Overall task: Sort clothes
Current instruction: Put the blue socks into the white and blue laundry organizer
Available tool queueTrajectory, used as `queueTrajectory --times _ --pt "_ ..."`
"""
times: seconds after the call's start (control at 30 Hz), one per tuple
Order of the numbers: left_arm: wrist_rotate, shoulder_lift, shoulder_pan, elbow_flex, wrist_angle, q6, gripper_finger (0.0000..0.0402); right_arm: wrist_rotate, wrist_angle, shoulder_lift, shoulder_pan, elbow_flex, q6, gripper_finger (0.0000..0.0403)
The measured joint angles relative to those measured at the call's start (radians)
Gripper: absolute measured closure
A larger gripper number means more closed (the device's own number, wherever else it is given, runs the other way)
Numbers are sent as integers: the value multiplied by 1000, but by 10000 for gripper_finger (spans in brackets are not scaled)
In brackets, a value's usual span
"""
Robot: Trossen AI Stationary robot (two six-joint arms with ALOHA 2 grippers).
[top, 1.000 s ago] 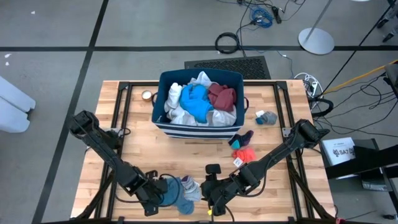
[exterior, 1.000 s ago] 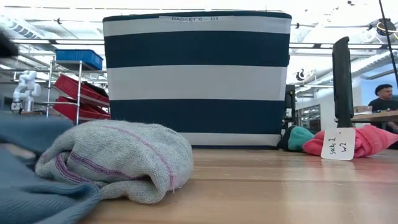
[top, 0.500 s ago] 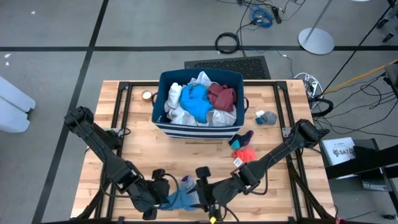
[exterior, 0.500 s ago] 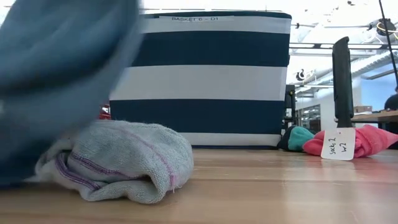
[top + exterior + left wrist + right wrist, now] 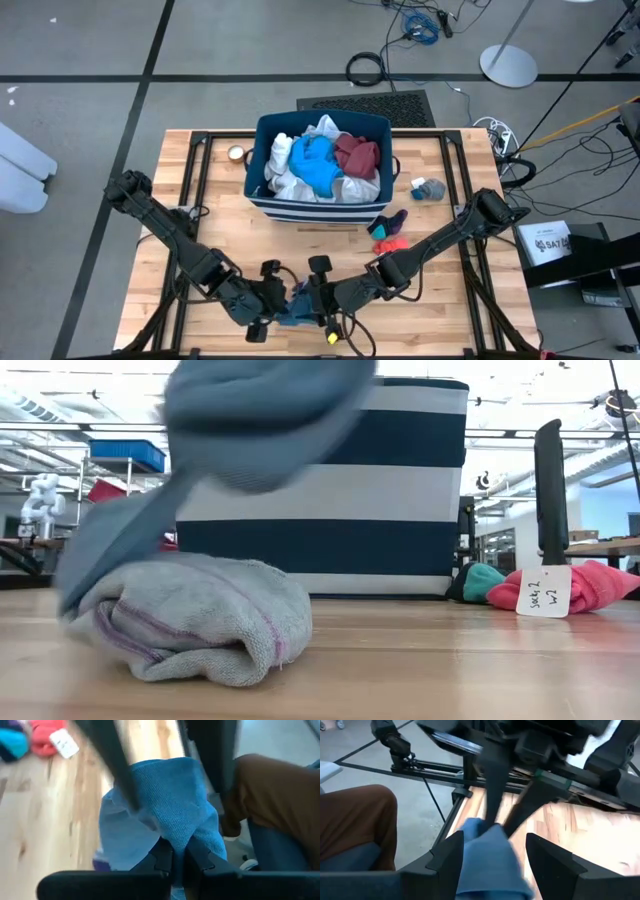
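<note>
A navy bin (image 5: 262, 200) with white stripes is seen standing on the wooden table (image 5: 440, 310), well beyond the grippers, toward the far edge. A small round object (image 5: 236, 153) lies just beside the bin's left side, also well apart from them. Coiled cables (image 5: 366, 68) are scattered on the grey floor (image 5: 90, 50) past the table.

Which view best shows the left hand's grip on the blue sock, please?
The left wrist view: the left hand is shut on the blue sock. The high view shows a sliver between the hands, the low view its lifted underside, the right wrist view a blur.
</note>
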Motion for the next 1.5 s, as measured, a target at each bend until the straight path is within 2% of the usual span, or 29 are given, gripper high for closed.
queueTrajectory --times 0.3,0.53,0.67,0.8,0.87,0.9,1.07,1.23,1.33,1.5 --pt "30 0 21 0 27 39 382 -6 -78 0 -9 0 68 202" --pt "29 0 28 0 27 45 382 -57 -89 0 -11 0 102 207" --pt "28 0 34 0 29 45 382 -57 -90 0 -11 0 99 248" --pt "7 0 34 0 28 62 375 -57 -89 0 -11 0 91 330" --pt "7 1 33 0 26 97 359 -55 -91 0 -11 0 87 376" --pt "7 1 33 0 25 112 348 -54 -95 0 -11 0 83 387" --pt "5 0 31 1 -5 123 275 -52 -160 0 -11 0 97 392" --pt "18 -58 38 1 -201 112 233 -6 -246 -21 -11 4 98 398" --pt "-37 -108 37 1 -305 94 230 32 -263 -67 -16 5 85 398" --pt "-276 -194 4 -16 -390 121 229 160 -264 -200 -31 5 -27 398"
